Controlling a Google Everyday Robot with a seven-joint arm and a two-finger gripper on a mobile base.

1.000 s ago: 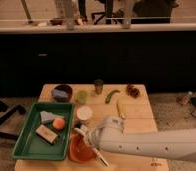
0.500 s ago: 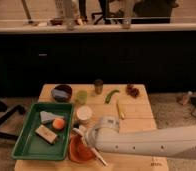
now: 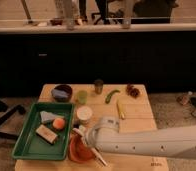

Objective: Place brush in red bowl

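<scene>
The end effector [image 3: 81, 136] is still over the red bowl [image 3: 77, 151] at the tabletop's [image 3: 138, 120] front edge; brush [image 3: 97, 157] inside, release apparently pending.

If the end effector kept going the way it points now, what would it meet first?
Probably the red bowl: the end effector points down-left over it, with the brush there. Depth is unclear.

A single raised camera looks down and forward over the wooden tabletop [image 3: 136, 117] (at middling range), toward a dark counter at 12 o'clock; the arm's tool [image 3: 82, 136] enters from 4 o'clock.
</scene>
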